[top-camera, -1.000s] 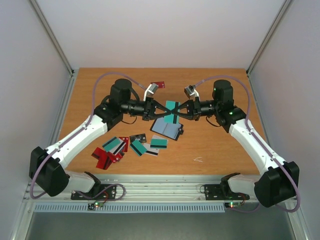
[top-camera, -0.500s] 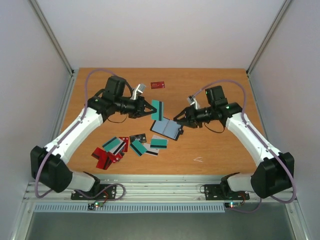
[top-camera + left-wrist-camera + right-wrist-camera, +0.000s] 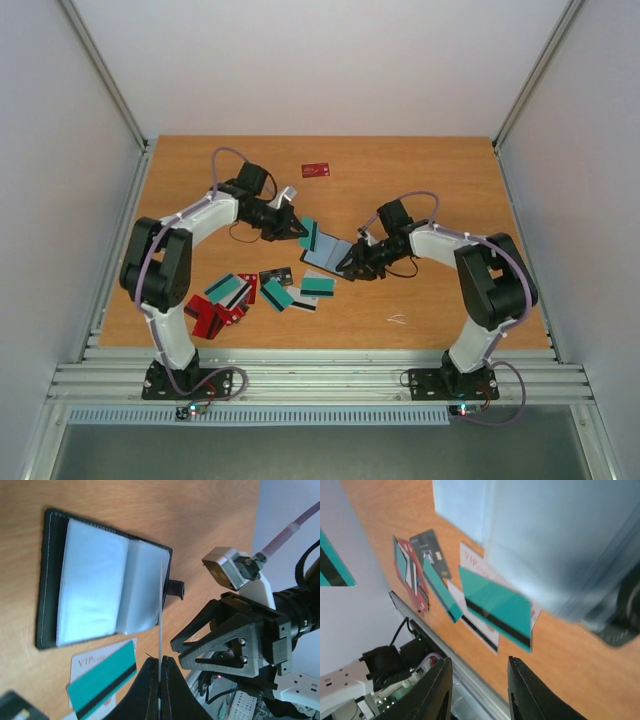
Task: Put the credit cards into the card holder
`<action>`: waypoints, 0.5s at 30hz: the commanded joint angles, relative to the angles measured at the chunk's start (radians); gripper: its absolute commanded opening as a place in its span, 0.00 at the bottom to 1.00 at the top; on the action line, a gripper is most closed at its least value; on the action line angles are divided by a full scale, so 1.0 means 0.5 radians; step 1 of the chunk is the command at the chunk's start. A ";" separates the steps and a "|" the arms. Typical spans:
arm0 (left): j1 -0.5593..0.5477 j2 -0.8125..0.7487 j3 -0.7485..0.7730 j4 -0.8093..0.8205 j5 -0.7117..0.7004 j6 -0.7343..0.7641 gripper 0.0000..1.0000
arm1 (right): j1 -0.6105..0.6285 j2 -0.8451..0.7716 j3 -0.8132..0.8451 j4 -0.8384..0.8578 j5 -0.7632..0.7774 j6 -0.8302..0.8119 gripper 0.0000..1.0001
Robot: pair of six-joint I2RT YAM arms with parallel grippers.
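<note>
Between seemingly white walls (image 3: 300, 60), credit cards (image 3: 240, 295) strew the table (image 3: 440, 180).

- An orange-brown wooden worktop (image 3: 450, 180) formed the floor of the cell.
- A small, pale, thread-like scrap (image 3: 397, 319) lay on the worktop near its front edge, right of centre.
- Plain white panels (image 3: 320, 60) walled the back and both sides.
- Ribbed grey metal rails (image 3: 320, 375) ran along the near edge.
</note>
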 commanded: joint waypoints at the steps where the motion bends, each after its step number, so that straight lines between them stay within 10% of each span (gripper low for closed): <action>1: 0.005 0.180 0.162 0.211 0.163 0.100 0.00 | 0.007 0.163 -0.013 0.355 -0.053 0.090 0.32; 15: 0.002 0.474 0.255 0.251 0.227 0.135 0.00 | -0.189 0.537 0.083 0.250 0.078 -0.160 0.30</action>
